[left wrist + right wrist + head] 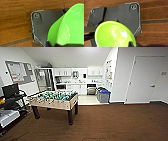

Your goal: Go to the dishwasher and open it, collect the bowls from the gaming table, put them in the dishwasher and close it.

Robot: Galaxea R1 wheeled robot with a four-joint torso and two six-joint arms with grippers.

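Bowls ride at both wrists. In the left wrist view a green bowl (70, 27) sits tilted just in front of the robot's dark plate, its rim meeting a dark part at the picture's lower edge; whether the left gripper's fingers are clamped on it I cannot tell. In the right wrist view a yellow-green bowl (115, 35) lies close against the plate, hollow side toward the camera, with a dark finger (132, 44) touching its rim at about 5 o'clock on the bowl. That looks like a grip on the rim, yet how far the right gripper is parted I cannot tell. Brown wood-look floor (154, 16) lies behind both bowls.

In the head view a foosball table (53, 99) with a green field stands at about 10 o'clock. Far ahead, near 12 o'clock, is a kitchenette with white cabinets (75, 88), and among them the steel-fronted dishwasher (91, 90), shut. Just beside it, toward 1 o'clock, stand blue-lidded bins (103, 95). A white door (145, 79) is at 2 o'clock, and a black cart (12, 104) carrying a monitor stands at 9 o'clock.
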